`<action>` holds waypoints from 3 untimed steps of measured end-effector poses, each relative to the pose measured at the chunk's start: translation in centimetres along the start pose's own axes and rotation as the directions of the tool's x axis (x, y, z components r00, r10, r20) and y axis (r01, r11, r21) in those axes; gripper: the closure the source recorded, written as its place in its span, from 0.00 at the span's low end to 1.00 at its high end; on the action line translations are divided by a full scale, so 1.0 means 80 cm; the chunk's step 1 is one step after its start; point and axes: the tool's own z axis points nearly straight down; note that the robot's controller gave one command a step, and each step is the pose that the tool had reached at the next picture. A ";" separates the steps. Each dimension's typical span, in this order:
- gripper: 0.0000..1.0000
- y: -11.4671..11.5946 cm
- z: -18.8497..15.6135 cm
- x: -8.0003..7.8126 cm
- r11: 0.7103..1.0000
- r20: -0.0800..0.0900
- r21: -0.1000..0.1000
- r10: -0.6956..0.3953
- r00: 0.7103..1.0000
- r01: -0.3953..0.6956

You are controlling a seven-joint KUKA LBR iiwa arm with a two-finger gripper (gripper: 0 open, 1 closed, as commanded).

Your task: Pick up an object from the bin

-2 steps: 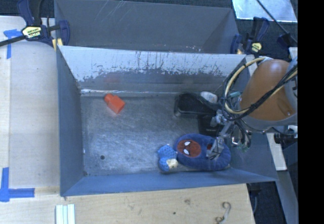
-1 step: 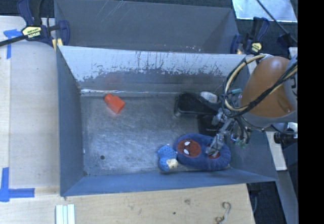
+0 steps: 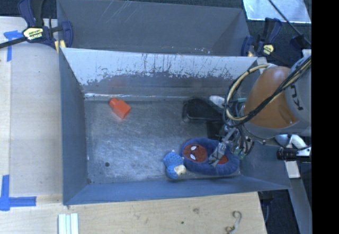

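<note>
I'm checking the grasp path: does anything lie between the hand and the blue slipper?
Nothing visible does. The hand is right at the slipper, over its right end. The black thing lies apart toward the back wall, and the orange block far left.

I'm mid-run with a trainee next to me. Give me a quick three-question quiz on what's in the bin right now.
1. True or false: the orange block lies against the right wall of the bin.
2. Which thing is the gripper over?
A. the orange block
B. the blue slipper with a red spider face
C. the black object
3. Short answer: which lies nearer the gripper, the black object or the orange block?

Key
1. False. It lies on the left of the floor, near the back wall.
2. B.
3. The black object.
</note>
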 end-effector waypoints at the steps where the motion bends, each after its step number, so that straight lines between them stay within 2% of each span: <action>1: 0.00 -0.027 -0.001 -0.009 0.960 -0.002 -0.010 0.279 0.960 -0.279; 2: 1.00 -0.033 -0.002 -0.013 0.959 0.007 -0.007 0.285 0.959 -0.285; 3: 1.00 -0.032 -0.003 -0.015 0.960 0.006 -0.005 0.280 0.960 -0.280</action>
